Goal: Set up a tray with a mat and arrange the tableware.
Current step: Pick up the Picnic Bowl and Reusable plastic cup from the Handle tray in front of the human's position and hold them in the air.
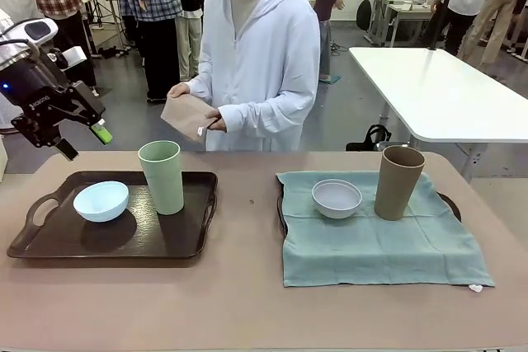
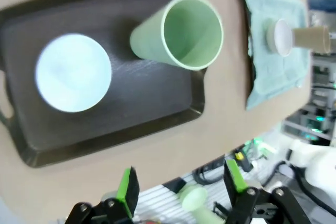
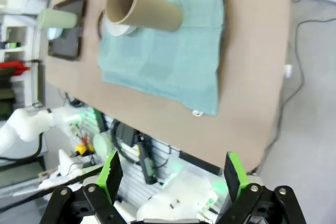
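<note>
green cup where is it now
Front view: the light green cup stands on the left dark tray, just right of the pale blue bowl.

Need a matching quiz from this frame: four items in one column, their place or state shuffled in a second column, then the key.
Column 1
1. pale blue small round plastic bowl
2. tall brown handleless plastic cup
3. folded beige cloth
4. left gripper

Column 2
A. held in the person's hands
B. on the bare dark tray
C. raised in the air, jaws open, holding nothing
D. upright on the teal cloth mat

Pairs: 1-B, 2-D, 3-A, 4-C
</note>
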Controlling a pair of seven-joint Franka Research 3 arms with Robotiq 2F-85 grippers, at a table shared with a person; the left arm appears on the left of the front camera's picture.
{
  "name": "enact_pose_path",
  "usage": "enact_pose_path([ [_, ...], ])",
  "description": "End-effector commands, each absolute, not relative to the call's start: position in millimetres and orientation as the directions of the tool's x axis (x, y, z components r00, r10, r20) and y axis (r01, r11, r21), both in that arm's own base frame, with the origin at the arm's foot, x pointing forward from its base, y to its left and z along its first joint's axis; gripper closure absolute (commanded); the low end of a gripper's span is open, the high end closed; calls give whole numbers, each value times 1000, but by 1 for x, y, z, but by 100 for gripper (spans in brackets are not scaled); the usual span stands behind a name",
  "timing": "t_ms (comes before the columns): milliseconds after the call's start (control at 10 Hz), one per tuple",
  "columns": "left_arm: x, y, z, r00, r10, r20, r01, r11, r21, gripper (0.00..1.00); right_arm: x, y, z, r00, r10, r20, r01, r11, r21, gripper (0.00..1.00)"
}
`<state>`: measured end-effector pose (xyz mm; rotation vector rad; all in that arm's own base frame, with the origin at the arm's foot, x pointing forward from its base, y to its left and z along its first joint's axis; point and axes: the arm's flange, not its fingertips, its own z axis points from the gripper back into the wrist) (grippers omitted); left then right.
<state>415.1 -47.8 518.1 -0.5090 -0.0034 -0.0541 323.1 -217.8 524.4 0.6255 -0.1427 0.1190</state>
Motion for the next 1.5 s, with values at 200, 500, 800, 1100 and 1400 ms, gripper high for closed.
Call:
enact_pose_path([
  [200,407,76,500,990,-105,-96,-7,636,-772,15,317,-315,500,987,46,154,-157,488,859,0],
  [500,385,140,491,984,-180,9,89,441,-893,15,306,-361,482,987,-24,156,-142,296,945,0],
  [800,373,169,482,998,-52,34,48,300,-953,15,295,-384,471,985,-93,148,-125,217,968,0],
  [1100,374,155,482,1000,-11,10,13,254,-967,15,292,-385,466,985,-108,137,-113,206,972,0],
  [1400,394,149,482,999,-8,-51,-46,288,-957,15,289,-378,469,983,-105,149,-122,229,966,0],
])
